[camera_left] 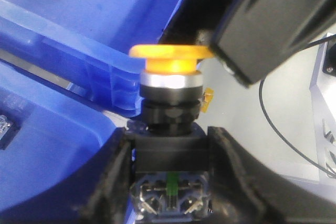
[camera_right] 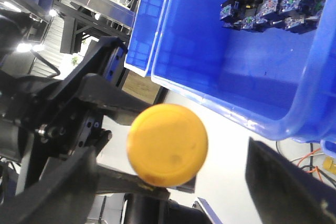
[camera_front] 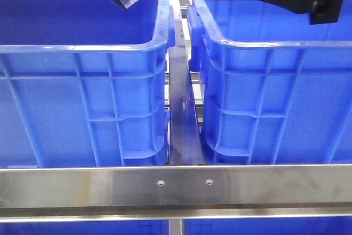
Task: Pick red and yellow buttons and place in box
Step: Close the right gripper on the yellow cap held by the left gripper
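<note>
Now | left fingers (camera_left: pixel 170 182) clamped on yellow button (camera_left: pixel 169 62) | right fingers (camera_right: pixel 173 192) apparently apart beside it

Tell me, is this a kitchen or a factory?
Probably a factory or workshop: big blue crates sit on a steel rack, one holds a pile of push-buttons, and the left gripper holds a yellow button.

The yellow mushroom-capped push-button (camera_left: pixel 169 77), with silver collar and black body, stands upright, clamped at its base in the left end effector (camera_left: pixel 170 177). More yellow and red-capped buttons (camera_right: pixel 268 1) cluster at one o'clock inside the blue plastic crate (camera_right: pixel 231 72).
</note>
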`<action>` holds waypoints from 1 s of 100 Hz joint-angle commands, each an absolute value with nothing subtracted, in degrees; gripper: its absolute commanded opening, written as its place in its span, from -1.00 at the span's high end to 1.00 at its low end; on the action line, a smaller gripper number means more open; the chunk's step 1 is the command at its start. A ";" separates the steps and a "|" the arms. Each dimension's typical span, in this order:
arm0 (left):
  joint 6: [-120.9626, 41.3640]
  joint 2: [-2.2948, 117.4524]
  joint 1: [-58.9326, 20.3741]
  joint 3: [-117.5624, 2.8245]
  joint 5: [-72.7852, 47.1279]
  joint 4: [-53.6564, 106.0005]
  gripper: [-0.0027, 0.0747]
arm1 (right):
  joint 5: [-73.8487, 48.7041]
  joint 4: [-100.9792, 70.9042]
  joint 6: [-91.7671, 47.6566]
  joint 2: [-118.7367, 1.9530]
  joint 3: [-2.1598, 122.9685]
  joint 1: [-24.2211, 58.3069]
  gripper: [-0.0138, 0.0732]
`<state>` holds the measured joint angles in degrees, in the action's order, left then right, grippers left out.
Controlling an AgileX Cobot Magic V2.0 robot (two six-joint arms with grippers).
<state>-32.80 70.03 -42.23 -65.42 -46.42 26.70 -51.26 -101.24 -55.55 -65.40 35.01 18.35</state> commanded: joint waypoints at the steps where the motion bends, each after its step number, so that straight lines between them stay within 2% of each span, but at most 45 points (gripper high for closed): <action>1: -33.03 68.79 -42.60 -67.13 -42.92 28.78 0.98 | -53.11 -105.84 -56.68 -64.72 37.35 18.49 -0.67; 75: -33.13 68.79 -42.60 -67.13 -42.92 28.78 0.98 | -53.80 -105.83 -57.25 -69.37 40.98 20.83 -0.64; 85: -33.13 68.79 -42.60 -67.13 -42.92 28.78 0.98 | -53.84 -105.83 -57.25 -69.37 40.98 20.83 -0.40; 100: -33.13 68.79 -42.60 -67.13 -42.92 28.78 0.98 | -54.09 -105.83 -57.25 -69.37 40.98 20.83 0.21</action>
